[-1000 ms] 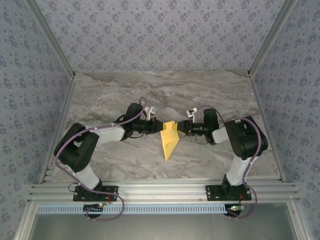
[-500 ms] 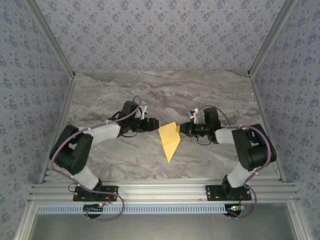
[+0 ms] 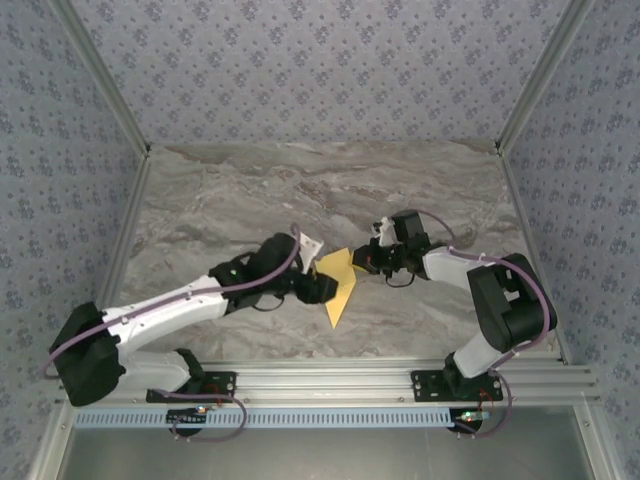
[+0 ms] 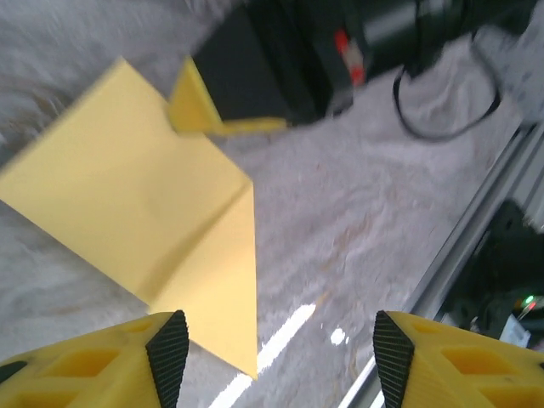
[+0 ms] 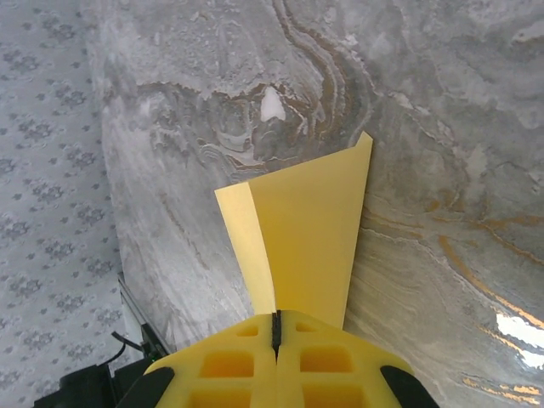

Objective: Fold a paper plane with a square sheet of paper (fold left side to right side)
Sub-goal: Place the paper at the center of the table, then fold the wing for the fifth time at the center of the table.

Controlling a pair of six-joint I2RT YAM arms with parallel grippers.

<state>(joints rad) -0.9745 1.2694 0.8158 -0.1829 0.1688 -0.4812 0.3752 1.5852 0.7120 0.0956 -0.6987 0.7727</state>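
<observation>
Mustard paper plane (image 3: pixel 343 285), half-folded, is held up off the marble table (image 3: pixel 200 200) between the arms, my right gripper (image 5: pixel 275 327) pinching its right-hand corner, left gripper (image 4: pixel 272 347) spread above it (risk, I judge: pressing down off-line skews the crease or tears the pinched corner).

Paper plane (image 3: pixel 343 283) between left claw (image 3: pixel 322 289), right claw (image 3: pixel 362 262).

Mustard-yellow paper plane (image 3: pixel 341 292), creased, pointed tip nearward

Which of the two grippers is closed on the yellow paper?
The right gripper: its fingers are pressed together, with the yellow paper pinched between them. The left gripper has its fingers wide apart, gripping nothing.
</observation>
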